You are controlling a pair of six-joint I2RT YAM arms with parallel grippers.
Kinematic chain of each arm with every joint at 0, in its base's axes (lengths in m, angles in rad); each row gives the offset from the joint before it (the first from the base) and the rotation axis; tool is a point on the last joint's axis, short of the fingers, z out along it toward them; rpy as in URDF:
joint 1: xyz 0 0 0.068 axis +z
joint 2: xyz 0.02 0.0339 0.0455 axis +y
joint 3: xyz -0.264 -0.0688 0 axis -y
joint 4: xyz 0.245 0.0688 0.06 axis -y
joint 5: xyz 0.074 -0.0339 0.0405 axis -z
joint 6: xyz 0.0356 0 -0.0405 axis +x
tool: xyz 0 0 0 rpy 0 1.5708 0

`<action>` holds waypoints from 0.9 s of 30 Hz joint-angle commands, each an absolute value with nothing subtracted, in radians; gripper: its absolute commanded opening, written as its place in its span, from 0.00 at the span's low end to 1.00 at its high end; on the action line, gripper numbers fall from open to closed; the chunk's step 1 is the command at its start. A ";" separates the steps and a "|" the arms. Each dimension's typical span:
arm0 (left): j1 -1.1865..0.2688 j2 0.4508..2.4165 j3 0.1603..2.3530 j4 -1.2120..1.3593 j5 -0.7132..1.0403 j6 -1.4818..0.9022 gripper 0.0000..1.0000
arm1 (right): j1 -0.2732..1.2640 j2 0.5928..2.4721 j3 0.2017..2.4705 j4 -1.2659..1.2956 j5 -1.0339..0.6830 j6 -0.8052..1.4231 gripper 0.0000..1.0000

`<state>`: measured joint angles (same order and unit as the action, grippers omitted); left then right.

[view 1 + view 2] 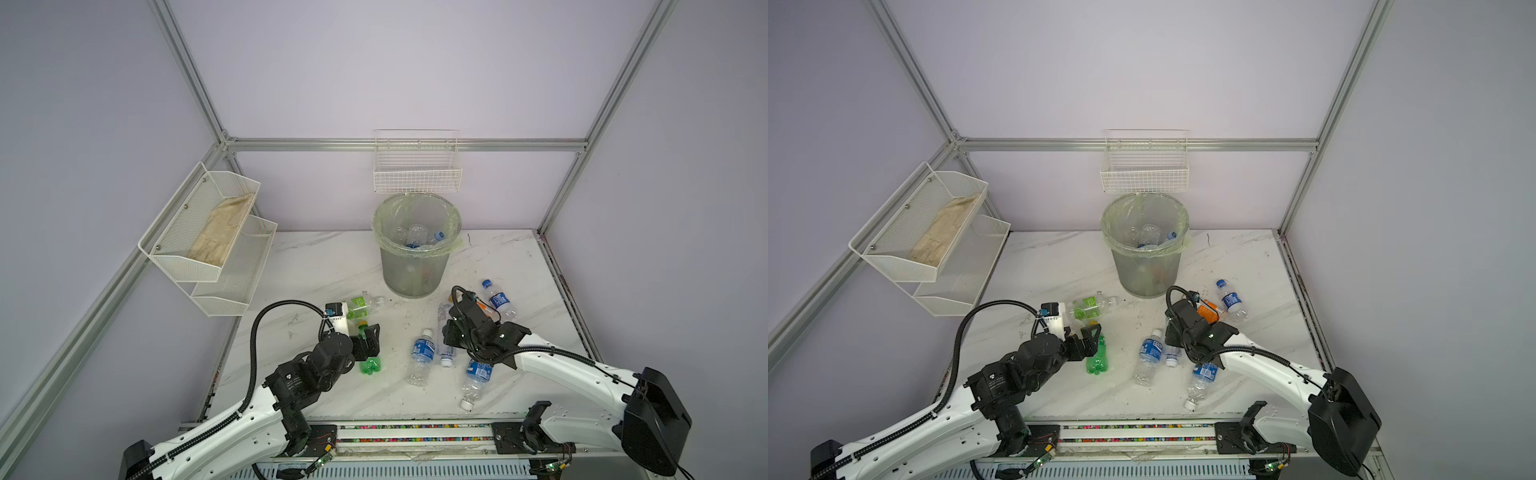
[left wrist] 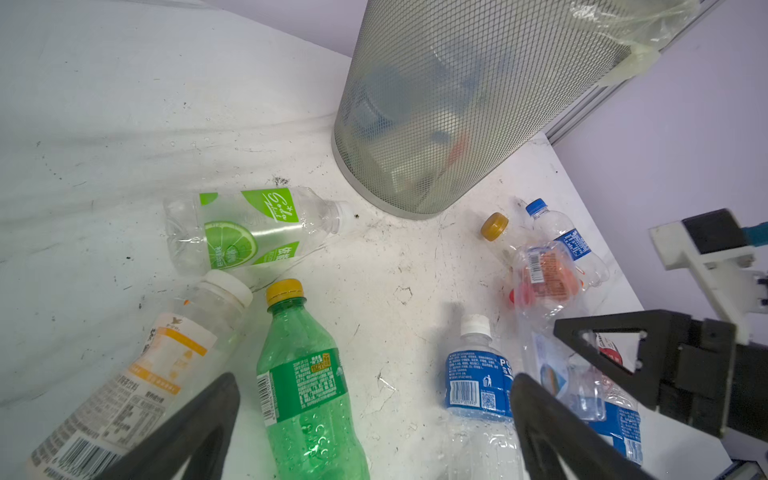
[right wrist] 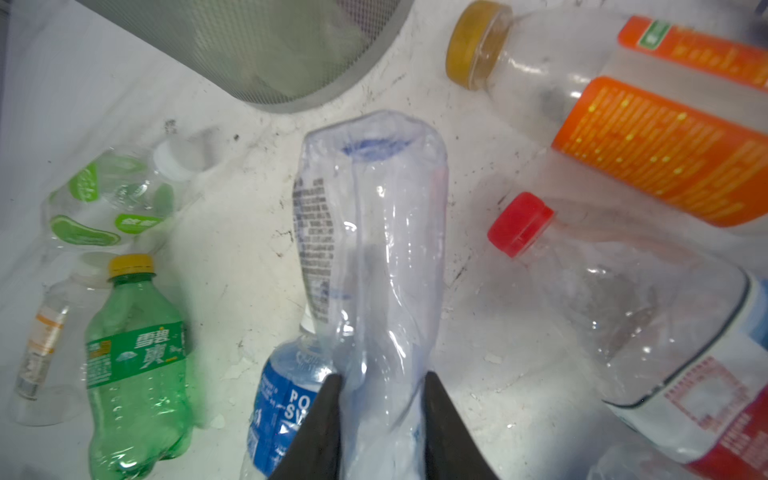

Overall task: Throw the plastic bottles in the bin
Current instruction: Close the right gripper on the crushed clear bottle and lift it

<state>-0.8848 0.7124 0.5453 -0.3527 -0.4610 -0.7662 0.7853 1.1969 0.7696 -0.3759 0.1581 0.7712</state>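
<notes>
Right gripper (image 3: 382, 415): dark jaws pinch a crumpled clear plastic bottle (image 3: 374, 249). Behind it: blue-labelled clear bottle (image 3: 282, 399). One side: green soda bottle with yellow cap (image 3: 133, 365), lime-labelled clear bottle (image 3: 112, 199). Other side: orange-labelled bottle with gold cap (image 3: 644, 124), red-capped clear bottle (image 3: 623, 324). Beyond: grey mesh bin (image 3: 291, 54), base only.

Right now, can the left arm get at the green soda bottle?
Probably yes: the left gripper hangs open over the green soda bottle, nothing lies on it, though a white-capped bottle lies close beside it.
</notes>
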 commanded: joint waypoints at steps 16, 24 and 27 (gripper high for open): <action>-0.887 0.696 0.534 -0.320 -0.474 -0.751 1.00 | 0.783 0.954 0.853 -0.352 0.244 0.658 0.00; -0.886 0.683 0.527 -0.330 -0.469 -0.762 1.00 | 0.783 0.862 0.893 -0.340 0.250 0.615 0.00; -0.886 0.675 0.525 -0.333 -0.468 -0.765 1.00 | 0.783 0.820 0.915 -0.322 0.256 0.590 0.00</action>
<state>-0.8848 0.6922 0.5453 -0.3542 -0.4606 -0.7662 0.7853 0.8597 0.8753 -0.3664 0.2321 0.6270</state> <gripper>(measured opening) 0.997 0.247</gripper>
